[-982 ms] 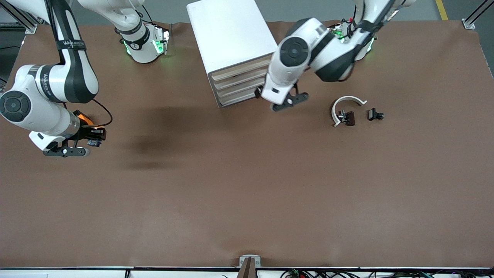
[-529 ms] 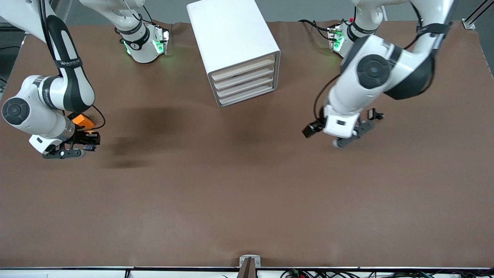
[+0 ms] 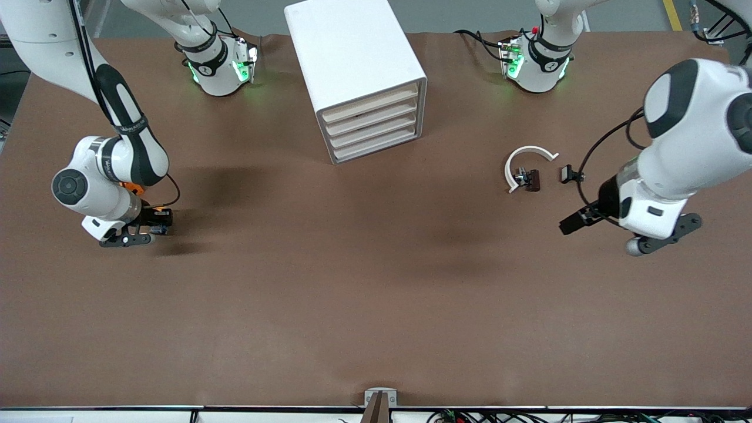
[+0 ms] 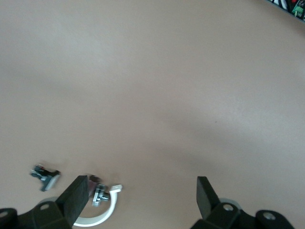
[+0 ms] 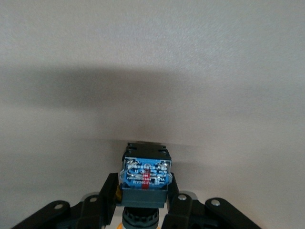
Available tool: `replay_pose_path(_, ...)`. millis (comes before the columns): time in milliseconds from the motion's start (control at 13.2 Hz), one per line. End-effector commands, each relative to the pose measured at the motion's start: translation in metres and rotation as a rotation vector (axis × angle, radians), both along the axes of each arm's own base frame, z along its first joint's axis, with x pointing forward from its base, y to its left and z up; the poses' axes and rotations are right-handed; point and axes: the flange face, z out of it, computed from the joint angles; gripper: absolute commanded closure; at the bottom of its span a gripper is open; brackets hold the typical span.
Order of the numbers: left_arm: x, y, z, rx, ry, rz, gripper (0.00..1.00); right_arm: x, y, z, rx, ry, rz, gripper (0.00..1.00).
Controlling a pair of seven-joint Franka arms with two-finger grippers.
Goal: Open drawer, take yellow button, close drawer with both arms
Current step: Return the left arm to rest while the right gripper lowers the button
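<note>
The white drawer cabinet (image 3: 352,59) stands at the table's edge farthest from the front camera, with all its drawers (image 3: 373,126) shut. My right gripper (image 3: 154,224) is shut on the button (image 3: 156,221), low over the table at the right arm's end. In the right wrist view the button's blue-and-black body (image 5: 144,175) sits between my right gripper's (image 5: 144,193) fingers (image 5: 107,193); its cap is mostly hidden. My left gripper (image 3: 574,223) is open and empty over the table at the left arm's end. Its jaws (image 4: 140,198) stand wide apart.
A white curved clip (image 3: 524,160) and two small black clip pieces (image 3: 531,180) (image 3: 570,174) lie on the table near the left gripper. They also show in the left wrist view (image 4: 102,213) (image 4: 45,174). An orange thing (image 3: 135,188) shows partly under the right wrist.
My left arm has swung from the cabinet's drawer front to the left arm's end of the table. My right gripper has shifted slightly and sunk lower with the button.
</note>
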Motion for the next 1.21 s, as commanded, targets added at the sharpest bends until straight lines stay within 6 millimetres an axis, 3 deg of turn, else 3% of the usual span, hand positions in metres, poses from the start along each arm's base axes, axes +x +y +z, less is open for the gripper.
replay_pose_path(0, -0.007, 0.024, 0.047, 0.031, -0.004, -0.045, 0.00, -0.003, -0.001, -0.008, -0.001, -0.004, 0.008, 0.72)
replay_pose_path(76, -0.011, 0.031, 0.061, 0.040, -0.004, -0.069, 0.00, -0.004, -0.001, -0.010, 0.000, 0.000, 0.004, 0.70)
replay_pose_path(151, -0.020, 0.046, 0.081, 0.074, -0.032, -0.101, 0.00, -0.003, -0.001, -0.010, 0.001, 0.001, 0.002, 0.54)
replay_pose_path(227, -0.029, 0.045, 0.091, 0.102, -0.044, -0.169, 0.00, -0.003, -0.001, -0.009, 0.001, 0.002, 0.001, 0.10)
replay_pose_path(302, -0.037, 0.058, 0.098, 0.123, -0.031, -0.210, 0.00, -0.002, -0.002, -0.008, 0.001, 0.004, -0.001, 0.00)
replay_pose_path(529, -0.063, 0.076, 0.123, 0.146, 0.006, -0.296, 0.00, 0.002, -0.001, 0.003, 0.001, 0.025, -0.005, 0.00)
replay_pose_path(831, -0.098, 0.063, 0.133, 0.148, 0.007, -0.375, 0.00, 0.016, 0.001, 0.039, 0.003, 0.047, -0.016, 0.00)
replay_pose_path(982, -0.102, 0.060, 0.134, 0.144, 0.005, -0.376, 0.00, 0.020, 0.008, 0.060, -0.008, 0.037, -0.083, 0.00)
replay_pose_path(1133, -0.102, 0.058, 0.134, 0.100, -0.003, -0.372, 0.00, 0.024, 0.030, 0.082, -0.017, 0.005, -0.119, 0.00)
